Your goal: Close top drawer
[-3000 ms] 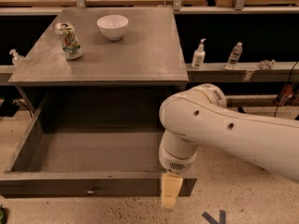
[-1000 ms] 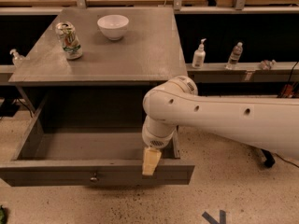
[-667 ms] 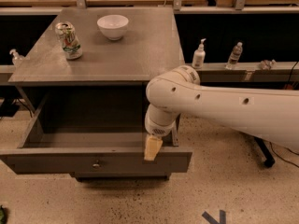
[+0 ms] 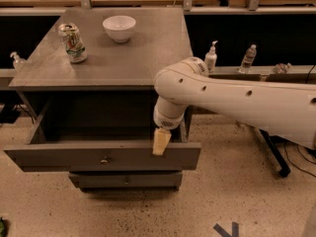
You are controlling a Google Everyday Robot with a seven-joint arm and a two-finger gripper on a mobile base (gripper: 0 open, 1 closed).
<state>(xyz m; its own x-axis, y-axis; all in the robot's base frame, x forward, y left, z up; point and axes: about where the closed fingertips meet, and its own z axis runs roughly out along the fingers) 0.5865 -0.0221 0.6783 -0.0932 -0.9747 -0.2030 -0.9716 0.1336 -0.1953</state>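
Observation:
The top drawer (image 4: 74,156) is a wide dark-grey drawer with a plain front and one small metal knob (image 4: 104,160). It stands partly out from the cabinet, with a strip of its inside showing behind the front. My gripper (image 4: 160,142) hangs from the white arm (image 4: 237,100) and rests against the outer face of the drawer front, right of the knob, near the top edge. Only its cream-coloured tip shows.
On the cabinet top (image 4: 143,48) stand a drink can (image 4: 72,42) at the left and a white bowl (image 4: 119,27) at the back. A slimmer lower drawer front (image 4: 126,180) sits under the top drawer. Bottles (image 4: 248,58) stand on a low ledge at the right.
The drawer has slid inward toward the cabinet, and less of its inside shows. My gripper has moved back with the drawer front, staying against it.

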